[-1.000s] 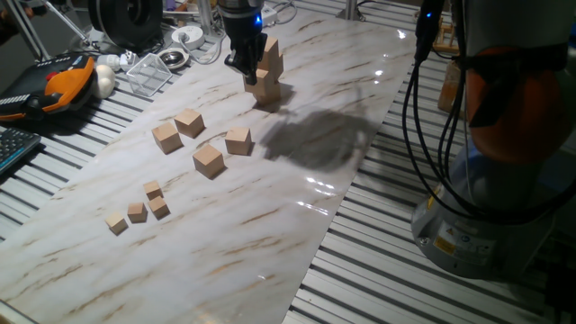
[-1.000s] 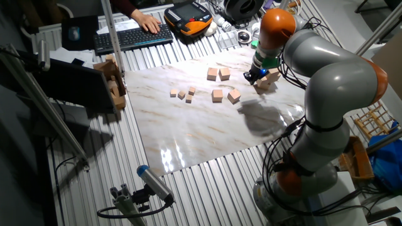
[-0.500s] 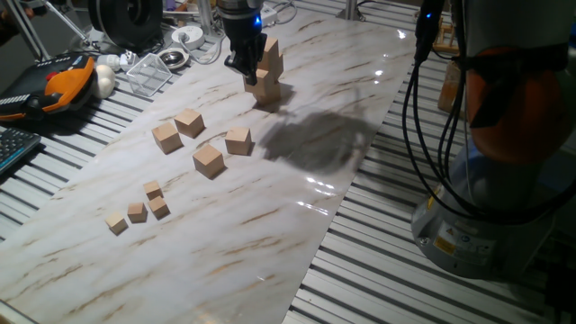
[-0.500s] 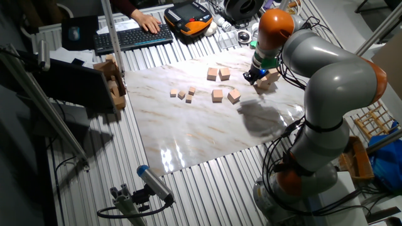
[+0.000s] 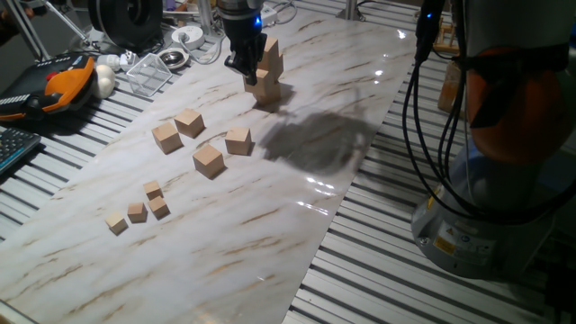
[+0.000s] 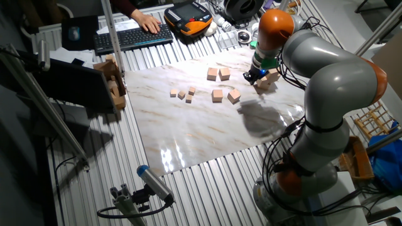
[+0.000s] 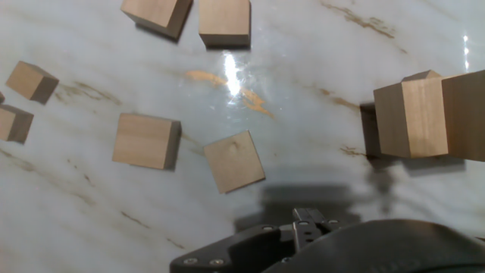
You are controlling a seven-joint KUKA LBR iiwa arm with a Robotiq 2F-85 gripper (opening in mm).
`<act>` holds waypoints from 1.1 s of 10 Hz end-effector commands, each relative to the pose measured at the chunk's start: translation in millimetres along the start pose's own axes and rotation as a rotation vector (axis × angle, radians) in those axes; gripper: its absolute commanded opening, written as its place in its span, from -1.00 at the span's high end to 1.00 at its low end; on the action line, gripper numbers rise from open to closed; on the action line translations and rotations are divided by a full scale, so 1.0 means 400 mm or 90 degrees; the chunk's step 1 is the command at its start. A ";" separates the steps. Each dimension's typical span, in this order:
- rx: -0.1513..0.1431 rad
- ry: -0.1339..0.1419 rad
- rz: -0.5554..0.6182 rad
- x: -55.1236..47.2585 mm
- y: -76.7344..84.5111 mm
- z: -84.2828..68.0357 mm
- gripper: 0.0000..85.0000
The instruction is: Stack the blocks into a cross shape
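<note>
A stack of tan blocks (image 5: 269, 70) stands at the far end of the marble board; it also shows at the right edge of the hand view as the stack (image 7: 424, 115). My gripper (image 5: 244, 65) hangs close against the stack's left side, fingertips above the height of its middle blocks. The fingers grip no block, and the hand view shows the dark fingers at its bottom edge. Several loose blocks lie nearer: one block (image 5: 166, 137), another (image 5: 189, 121), a third (image 5: 238, 140) and more. In the other fixed view the gripper (image 6: 252, 75) sits beside the stack (image 6: 270, 78).
Small tan cubes (image 5: 137, 212) lie in a cluster at the board's near left. A wire basket (image 5: 148, 74), an orange pendant (image 5: 63, 83) and a keyboard (image 5: 13, 148) sit off the board to the left. The robot base (image 5: 504, 180) and cables stand at the right.
</note>
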State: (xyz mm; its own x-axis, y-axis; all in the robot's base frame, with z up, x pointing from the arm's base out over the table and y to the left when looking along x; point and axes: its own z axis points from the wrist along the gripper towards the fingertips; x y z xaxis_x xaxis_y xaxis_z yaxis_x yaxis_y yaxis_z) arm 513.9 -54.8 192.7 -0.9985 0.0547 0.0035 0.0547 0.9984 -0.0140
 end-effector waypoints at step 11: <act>0.003 -0.008 0.000 0.000 -0.001 0.001 1.00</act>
State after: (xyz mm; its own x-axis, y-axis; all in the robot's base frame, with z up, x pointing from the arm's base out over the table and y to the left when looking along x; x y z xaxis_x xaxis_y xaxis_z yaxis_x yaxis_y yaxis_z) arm 513.6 -55.0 192.3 -0.9985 0.0545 -0.0090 0.0547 0.9983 -0.0194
